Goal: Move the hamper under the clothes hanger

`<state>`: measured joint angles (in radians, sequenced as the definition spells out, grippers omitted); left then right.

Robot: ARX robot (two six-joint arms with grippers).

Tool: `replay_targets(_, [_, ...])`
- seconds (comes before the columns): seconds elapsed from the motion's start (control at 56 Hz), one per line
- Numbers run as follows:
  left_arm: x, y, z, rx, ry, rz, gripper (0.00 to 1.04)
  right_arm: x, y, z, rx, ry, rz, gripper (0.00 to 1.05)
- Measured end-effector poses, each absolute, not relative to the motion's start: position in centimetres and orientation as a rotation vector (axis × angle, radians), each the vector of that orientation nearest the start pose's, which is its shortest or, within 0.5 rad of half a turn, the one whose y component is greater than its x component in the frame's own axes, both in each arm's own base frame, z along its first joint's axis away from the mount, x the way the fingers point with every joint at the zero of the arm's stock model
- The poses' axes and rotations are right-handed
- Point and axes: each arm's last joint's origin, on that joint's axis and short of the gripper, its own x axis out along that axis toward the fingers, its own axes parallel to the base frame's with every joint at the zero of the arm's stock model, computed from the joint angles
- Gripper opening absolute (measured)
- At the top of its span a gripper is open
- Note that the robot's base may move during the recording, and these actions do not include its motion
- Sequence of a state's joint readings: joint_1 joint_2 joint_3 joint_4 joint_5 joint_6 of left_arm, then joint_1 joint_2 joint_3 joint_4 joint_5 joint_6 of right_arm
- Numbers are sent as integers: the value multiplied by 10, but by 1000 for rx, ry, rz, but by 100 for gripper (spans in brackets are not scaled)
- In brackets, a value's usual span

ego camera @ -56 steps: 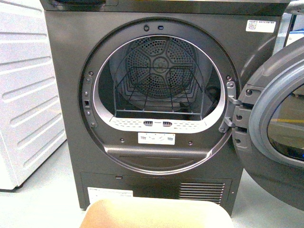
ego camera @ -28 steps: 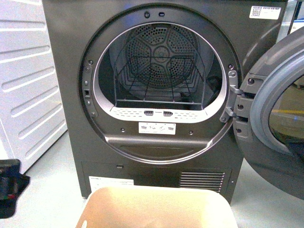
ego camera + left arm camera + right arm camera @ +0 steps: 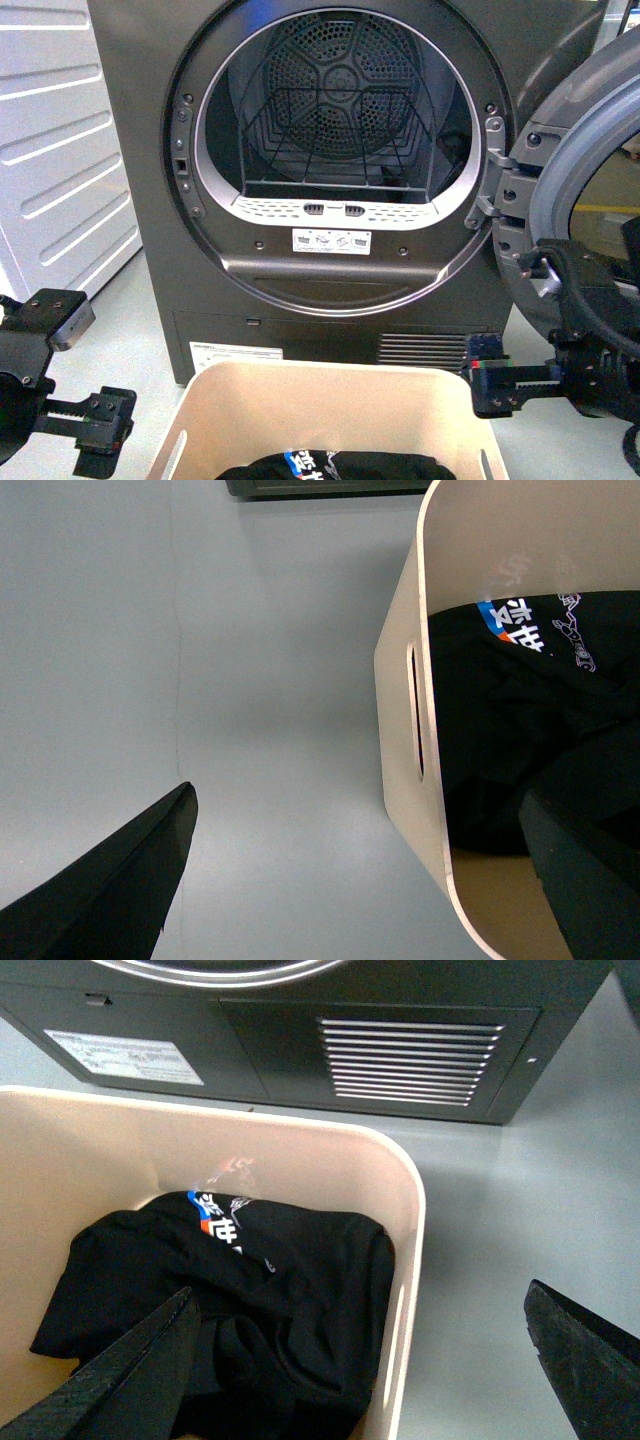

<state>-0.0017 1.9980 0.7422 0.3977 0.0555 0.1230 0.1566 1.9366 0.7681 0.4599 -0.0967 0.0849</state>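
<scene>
The beige hamper (image 3: pixel 322 378) stands on the floor in front of the dryer, at the bottom middle of the front view. A black garment with white and blue print (image 3: pixel 325 464) lies in it. My left gripper (image 3: pixel 98 424) is open at the hamper's left side; in its wrist view (image 3: pixel 355 810) its jaws straddle the hamper's side wall (image 3: pixel 398 670) by the slot handle (image 3: pixel 415 712). My right gripper (image 3: pixel 497 382) is open at the hamper's right side; in its wrist view (image 3: pixel 358 1295) its jaws straddle the right wall (image 3: pixel 408 1222), one over the garment (image 3: pixel 250 1280). The clothes hanger is out of view.
The dark grey dryer (image 3: pixel 135 150) fills the view straight ahead, its drum open and its door (image 3: pixel 585 190) swung out to the right. A white appliance (image 3: pixel 60 160) stands at the left. Grey floor (image 3: pixel 200 640) lies beside the hamper.
The view has dropped lower, so more of the hamper and the garment inside show. Both grippers have come into view, one at each side of the hamper.
</scene>
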Motion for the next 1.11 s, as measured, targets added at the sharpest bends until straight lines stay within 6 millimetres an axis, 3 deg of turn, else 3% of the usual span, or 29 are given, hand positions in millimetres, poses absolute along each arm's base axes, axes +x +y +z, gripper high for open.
replay_targets(0.321, [341,-8,30,53,879,-111,98,363,67,61,55,772,210,97])
replay_targets(0.535, [344,-6,12,51,906,-108,98,379,64,41,73,802,194,97])
replay_targets(0.714, [350,-3,3,36,906,-118,98,385,52,15,82,864,156,97])
replay_targets(1.106, [371,-11,-4,55,870,-137,98,388,45,-9,41,946,81,97])
